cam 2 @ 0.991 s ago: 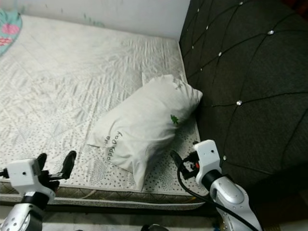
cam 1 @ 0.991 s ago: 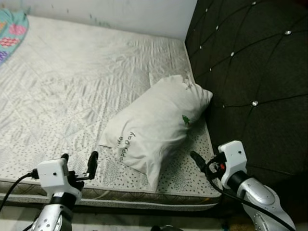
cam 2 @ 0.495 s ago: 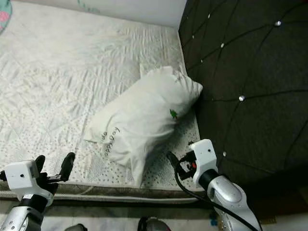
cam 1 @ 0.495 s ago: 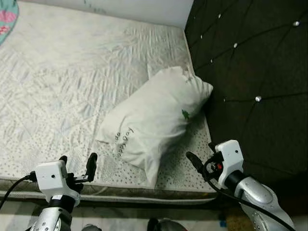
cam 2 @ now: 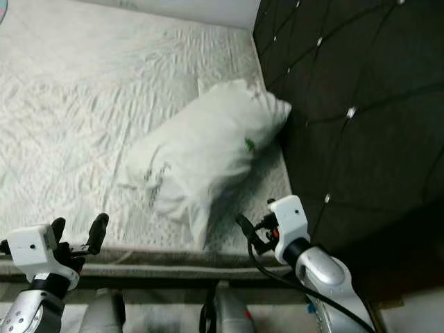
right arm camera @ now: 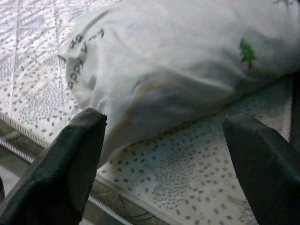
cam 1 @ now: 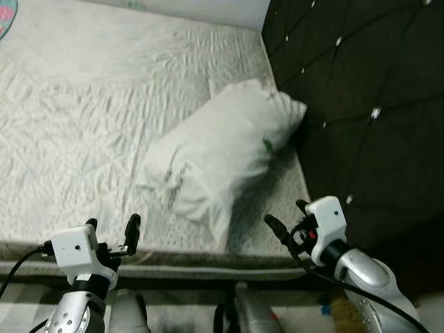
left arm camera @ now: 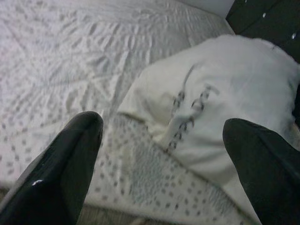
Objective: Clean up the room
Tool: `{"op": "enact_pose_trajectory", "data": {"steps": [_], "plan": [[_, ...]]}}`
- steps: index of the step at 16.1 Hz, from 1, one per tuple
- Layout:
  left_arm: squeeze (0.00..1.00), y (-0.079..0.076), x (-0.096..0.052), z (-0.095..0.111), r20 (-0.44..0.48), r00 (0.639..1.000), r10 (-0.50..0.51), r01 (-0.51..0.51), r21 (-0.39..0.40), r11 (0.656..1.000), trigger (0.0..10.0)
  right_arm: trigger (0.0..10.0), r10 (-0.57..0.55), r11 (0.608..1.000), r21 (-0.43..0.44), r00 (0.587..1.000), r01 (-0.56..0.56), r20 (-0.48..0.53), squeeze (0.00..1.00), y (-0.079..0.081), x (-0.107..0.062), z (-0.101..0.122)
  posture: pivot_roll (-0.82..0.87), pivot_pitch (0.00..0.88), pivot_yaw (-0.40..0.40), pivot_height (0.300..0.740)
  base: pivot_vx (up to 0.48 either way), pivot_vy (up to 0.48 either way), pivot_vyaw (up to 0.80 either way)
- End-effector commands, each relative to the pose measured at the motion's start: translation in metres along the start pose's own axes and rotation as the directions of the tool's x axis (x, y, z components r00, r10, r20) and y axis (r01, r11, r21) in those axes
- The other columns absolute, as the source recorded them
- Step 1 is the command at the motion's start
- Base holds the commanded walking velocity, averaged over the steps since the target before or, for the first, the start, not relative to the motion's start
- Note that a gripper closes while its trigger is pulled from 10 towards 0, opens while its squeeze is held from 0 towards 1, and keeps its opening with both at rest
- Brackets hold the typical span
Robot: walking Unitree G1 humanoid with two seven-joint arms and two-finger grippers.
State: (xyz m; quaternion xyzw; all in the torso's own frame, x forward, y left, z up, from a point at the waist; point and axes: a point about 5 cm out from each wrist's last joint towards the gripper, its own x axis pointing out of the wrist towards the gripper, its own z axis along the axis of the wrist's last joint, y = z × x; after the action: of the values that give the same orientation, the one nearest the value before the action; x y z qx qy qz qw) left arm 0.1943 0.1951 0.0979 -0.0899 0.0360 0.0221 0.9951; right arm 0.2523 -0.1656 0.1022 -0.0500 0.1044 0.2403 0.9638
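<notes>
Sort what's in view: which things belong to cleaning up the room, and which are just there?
Job:
pillow, lying askew on the mattress
left gripper and right gripper, both with jaws open, at the mattress's near edge

Just there:
dark tufted headboard
patterned blanket corner

Bare mattress (cam 1: 83, 104) lies wide to the left of the pillow (cam 1: 222, 149). On the pillow's right, the dark padded headboard (cam 1: 361, 90) touches its far corner, blocking passage.

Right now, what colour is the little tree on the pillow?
Green, on the white pillow; clearest in the right wrist view.
</notes>
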Motion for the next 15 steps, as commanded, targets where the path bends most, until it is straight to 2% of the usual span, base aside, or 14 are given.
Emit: {"op": "enact_pose_trajectory", "data": {"steps": [1,5,8,12,15], "plan": [[0.00,0.000,-0.001,-0.003,-0.014,1.000,0.009,-0.009,0.003,1.000,10.0,10.0,-0.005,1.000,-0.003,1.000,0.005,-0.010,0.00,-0.003,-0.001,-0.003,-0.07,0.199,-0.157,0.610,0.000,0.000,0.00],[0.00,0.001,0.000,-0.002,-0.007,1.000,0.018,-0.018,0.009,1.000,10.0,10.0,0.017,1.000,-0.011,1.000,-0.017,-0.008,0.00,-0.001,0.004,-0.003,-0.07,0.198,-0.159,0.610,0.000,0.000,0.00],[0.00,0.001,0.002,0.000,-0.003,1.000,0.018,-0.018,0.010,1.000,10.0,10.0,0.031,0.999,-0.008,1.000,-0.031,0.001,0.00,0.002,0.006,-0.002,-0.06,0.196,-0.155,0.580,0.000,0.000,0.00],[0.00,0.001,0.007,0.001,0.006,1.000,0.015,-0.015,0.014,1.000,10.0,10.0,0.023,1.000,-0.008,1.000,-0.023,0.021,0.00,0.000,0.011,0.000,-0.06,0.180,-0.148,0.580,0.000,0.000,0.00],[0.00,0.001,0.009,0.003,0.014,1.000,0.013,-0.013,0.014,1.000,10.0,10.0,0.049,0.998,-0.051,0.998,-0.047,0.041,0.00,0.003,0.016,0.005,-0.05,0.171,-0.149,0.580,0.000,0.000,0.00]]}}
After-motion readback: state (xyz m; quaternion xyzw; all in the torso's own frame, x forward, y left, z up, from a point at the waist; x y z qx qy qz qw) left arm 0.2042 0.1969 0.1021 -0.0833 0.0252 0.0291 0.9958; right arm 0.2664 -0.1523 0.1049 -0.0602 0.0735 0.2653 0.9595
